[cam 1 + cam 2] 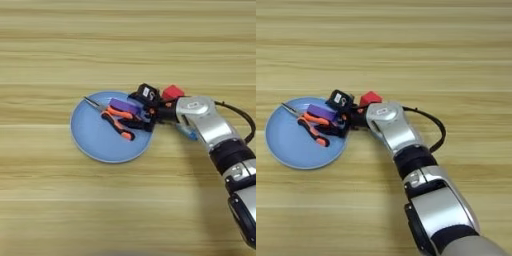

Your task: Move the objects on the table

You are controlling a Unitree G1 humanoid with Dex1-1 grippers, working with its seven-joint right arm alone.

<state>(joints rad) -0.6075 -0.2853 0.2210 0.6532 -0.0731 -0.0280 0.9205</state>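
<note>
Nearest the camera, the silver forearm comes up from bottom right, w/ a black cable looping off it; the right-eye view shows far more of the arm, down to the big lower segment, while the left-eye view cuts it at the edge.

Next out, the plate (pixel 95 142) lies flat on the counter (pixel 125 45), left of centre. Across its middle lie the pliers (pixel 116 120), tips pointing up-left, orange-and-black handles toward the arm. Judgement: steel, stiff, heaviest item here; best taken across both handles, not the slim tips.

The purple block (pixel 125 106) sits touching the pliers on their far side. Looks rigid, light, flat — take it by the long edges.

The gripper (pixel 338 117) is right over the plate's right rim, at block and handles. Jaws: open, but can't tell if anything's held — black on black.

The left-eye view catches a bluish bit, prob. the tube (pixel 186 131), peeking under the wrist; the right-eye view hides it.

Farthest, the red cube (pixel 370 98) sits on bare counter just beyond the wrist, off the plate. Small, hard, light — easy pinch on opposite faces.
</note>
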